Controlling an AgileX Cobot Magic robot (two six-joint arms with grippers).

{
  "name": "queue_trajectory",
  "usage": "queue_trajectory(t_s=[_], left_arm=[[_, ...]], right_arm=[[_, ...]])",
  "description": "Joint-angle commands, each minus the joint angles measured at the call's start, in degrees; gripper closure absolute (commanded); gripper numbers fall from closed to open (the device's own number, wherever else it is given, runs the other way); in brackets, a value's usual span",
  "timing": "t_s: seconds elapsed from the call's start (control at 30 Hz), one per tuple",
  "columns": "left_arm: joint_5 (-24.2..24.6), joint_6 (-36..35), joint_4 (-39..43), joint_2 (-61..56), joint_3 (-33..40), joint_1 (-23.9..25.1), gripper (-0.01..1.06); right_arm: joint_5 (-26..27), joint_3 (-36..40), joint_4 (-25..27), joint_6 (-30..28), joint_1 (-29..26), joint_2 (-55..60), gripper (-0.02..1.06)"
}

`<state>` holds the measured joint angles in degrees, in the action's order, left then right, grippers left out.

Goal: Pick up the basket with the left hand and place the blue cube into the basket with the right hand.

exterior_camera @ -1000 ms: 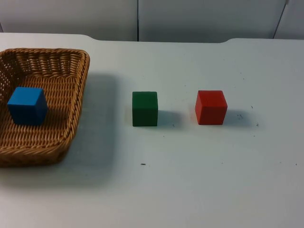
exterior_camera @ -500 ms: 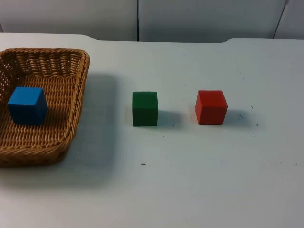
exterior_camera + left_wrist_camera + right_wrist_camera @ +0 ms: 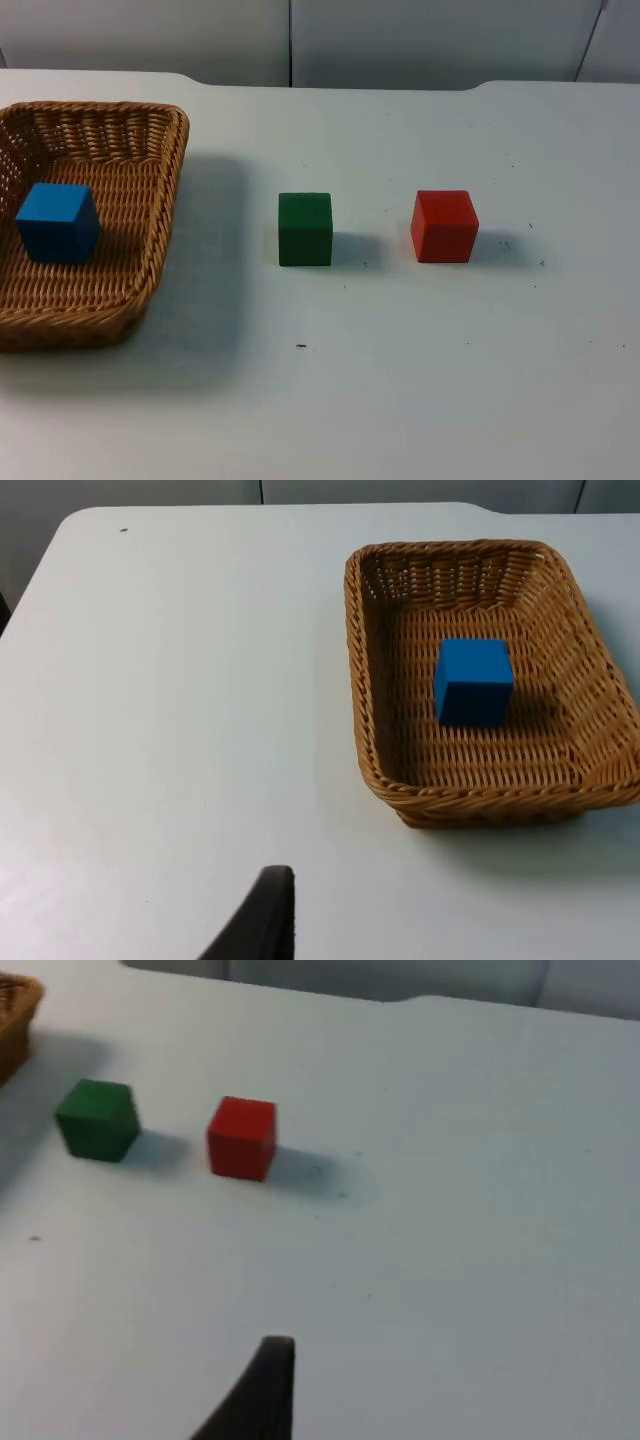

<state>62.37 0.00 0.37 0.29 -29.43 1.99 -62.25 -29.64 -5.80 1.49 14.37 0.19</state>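
Blue cube (image 3: 57, 222) sits inside the wicker basket (image 3: 160, 215), on its woven floor, upright, not touching the walls. Basket rests flat on the white table (image 3: 420, 360).

Left gripper fingertip (image 3: 262, 920) is well short of the basket, w/ bare table between; nothing held, can't tell how far the fingers are spread.

Right gripper fingertip (image 3: 262, 1390) is over bare table, well apart from the red cube (image 3: 241, 1137) & green cube (image 3: 98, 1118) ahead of it; those two sit side by side, not touching. Nothing held, finger spread can't be told.
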Motion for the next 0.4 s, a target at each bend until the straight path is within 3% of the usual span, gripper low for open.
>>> queue_trajectory(t_s=[0.0,0.07,0.37], left_arm=[[-0.6,0.0,-0.4,-0.3,0.1,-0.2,0.00],[-0.6,0.0,-0.4,-0.3,0.1,-0.2,0.00],[-0.6,0.0,-0.4,-0.3,0.1,-0.2,0.00]], right_arm=[[0.6,0.6,0.1,-0.4,-4.3,-0.2,0.00],[0.6,0.6,0.1,-0.4,-8.6,-0.2,0.00],[0.6,0.6,0.1,-0.4,-16.0,-0.2,0.00]])
